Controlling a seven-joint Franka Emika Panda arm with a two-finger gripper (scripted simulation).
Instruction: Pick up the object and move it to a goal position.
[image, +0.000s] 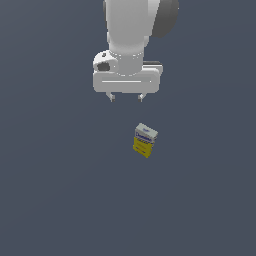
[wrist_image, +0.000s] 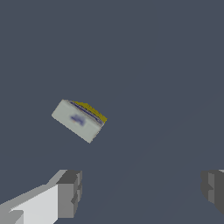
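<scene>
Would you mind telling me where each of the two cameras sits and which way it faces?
Exterior view: off the arm, exact position unknown; it looks at the grey floor, with the box near the middle and the arm's white wrist and open gripper above it in the picture.
Wrist view: on the wrist, looking out past the gripper at the floor; only the two fingertips show, spread wide with nothing between them.
Shared: both show the box, the gripper and the floor.
</scene>
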